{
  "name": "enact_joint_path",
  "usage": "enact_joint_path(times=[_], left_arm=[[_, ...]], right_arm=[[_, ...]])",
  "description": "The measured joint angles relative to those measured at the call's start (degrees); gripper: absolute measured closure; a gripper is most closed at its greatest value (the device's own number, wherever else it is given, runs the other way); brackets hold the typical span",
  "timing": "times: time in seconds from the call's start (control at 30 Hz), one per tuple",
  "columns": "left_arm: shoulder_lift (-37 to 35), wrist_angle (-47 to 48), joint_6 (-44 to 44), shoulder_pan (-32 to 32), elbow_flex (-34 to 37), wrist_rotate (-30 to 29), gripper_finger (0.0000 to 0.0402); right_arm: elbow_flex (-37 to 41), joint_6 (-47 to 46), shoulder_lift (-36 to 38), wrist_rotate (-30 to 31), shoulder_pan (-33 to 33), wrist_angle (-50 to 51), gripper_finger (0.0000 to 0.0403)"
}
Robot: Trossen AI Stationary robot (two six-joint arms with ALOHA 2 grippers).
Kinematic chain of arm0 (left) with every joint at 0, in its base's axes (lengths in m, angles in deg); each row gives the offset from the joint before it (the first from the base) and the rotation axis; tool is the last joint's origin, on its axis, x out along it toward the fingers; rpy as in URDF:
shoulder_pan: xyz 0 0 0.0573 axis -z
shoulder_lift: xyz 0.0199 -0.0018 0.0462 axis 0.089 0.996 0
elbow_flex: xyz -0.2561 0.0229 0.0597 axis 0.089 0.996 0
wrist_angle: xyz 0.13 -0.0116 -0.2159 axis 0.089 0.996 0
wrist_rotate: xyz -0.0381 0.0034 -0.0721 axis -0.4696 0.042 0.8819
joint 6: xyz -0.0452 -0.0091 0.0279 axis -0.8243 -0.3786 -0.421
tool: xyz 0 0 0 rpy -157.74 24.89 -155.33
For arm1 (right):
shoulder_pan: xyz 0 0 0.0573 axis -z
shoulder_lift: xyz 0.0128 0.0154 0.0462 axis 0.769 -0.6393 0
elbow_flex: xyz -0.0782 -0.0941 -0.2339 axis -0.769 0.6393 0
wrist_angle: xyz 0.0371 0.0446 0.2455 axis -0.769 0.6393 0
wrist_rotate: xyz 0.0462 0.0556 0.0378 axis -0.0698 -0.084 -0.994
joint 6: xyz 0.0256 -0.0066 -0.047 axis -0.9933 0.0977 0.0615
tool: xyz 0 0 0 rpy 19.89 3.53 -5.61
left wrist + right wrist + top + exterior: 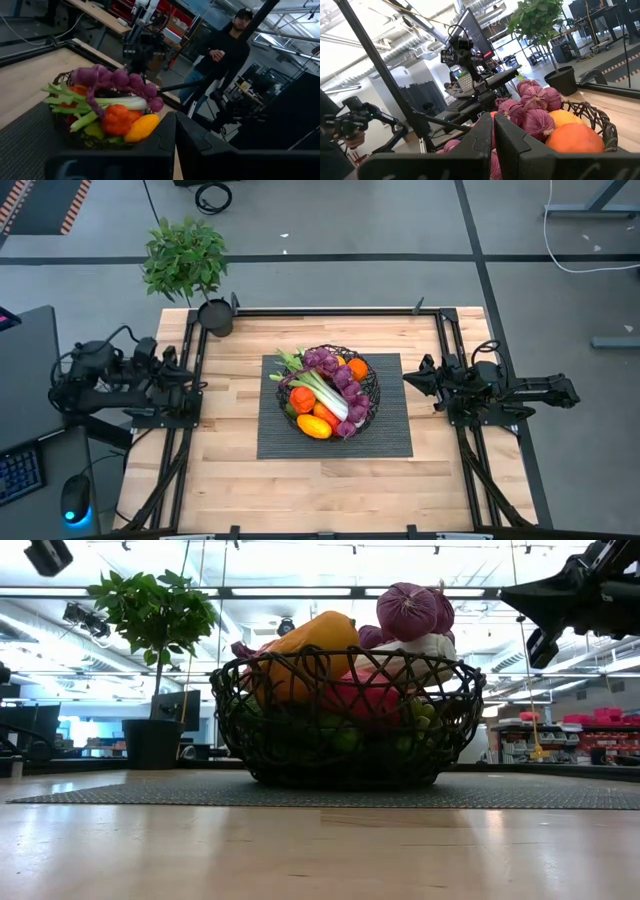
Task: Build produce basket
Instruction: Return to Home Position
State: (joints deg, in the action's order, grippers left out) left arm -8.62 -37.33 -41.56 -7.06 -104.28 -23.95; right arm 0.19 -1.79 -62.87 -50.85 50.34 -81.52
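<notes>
The black wire-mesh basket [328, 393] stands on a dark placemat [385, 440] at the table's middle, heaped with toy produce: purple onions [335, 370], a leek [322, 390], orange and yellow pieces [314, 426]. It also shows in the low view [348, 720], the left wrist view [107, 107] and the right wrist view [545, 117]. My left gripper [200, 385] is shut and empty at the table's left edge. My right gripper [408, 378] is shut and empty at the mat's right edge, raised above the table [520, 600].
A leafy potted plant [190, 265] stands at the table's far left corner. Black frame rails [455, 340] run along the table's left and right sides. A person [225, 60] stands beyond the table. Bare wood lies in front of the mat [330, 490].
</notes>
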Motion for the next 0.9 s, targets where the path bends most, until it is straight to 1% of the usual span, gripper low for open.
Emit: enact_joint_path(times=[0.2,0.3,0.37,0.53,0.6,0.7,0.77,0.9], left_arm=[[-4.3,-1.1,-0.6,0.0,6.1,0.0,0.0397],[-4.2,-1.9,3.1,0.0,8.2,0.0,0.0397],[-4.2,-6.1,4.8,0.0,10.5,0.0,0.0395],[-4.3,-13.4,3.6,0.0,14.8,0.3,0.0398],[-4.3,-13.6,3.5,0.0,16.6,0.3,0.0398],[-4.3,-17.0,3.5,0.0,19.2,0.3,0.0397],[-4.3,-18.3,3.5,0.0,22.2,0.3,0.0397],[-4.3,-28.6,2.8,0.0,29.0,0.3,0.0399]], right_arm=[[0.0,0.0,0.0,0.0,0.0,0.0,0.0380],[0.0,0.0,0.0,0.0,0.0,0.0,0.0380],[0.0,0.0,0.0,0.0,0.0,0.0,0.0380],[0.0,0.0,0.0,0.0,0.0,0.0,0.0380],[0.0,0.0,0.0,0.0,0.0,0.0,0.0380],[0.0,0.0,0.0,0.0,0.0,0.0,0.0380],[0.0,0.0,0.0,0.0,0.0,0.0,0.0380],[0.0,0.0,0.0,0.0,0.0,0.0,0.0380]])
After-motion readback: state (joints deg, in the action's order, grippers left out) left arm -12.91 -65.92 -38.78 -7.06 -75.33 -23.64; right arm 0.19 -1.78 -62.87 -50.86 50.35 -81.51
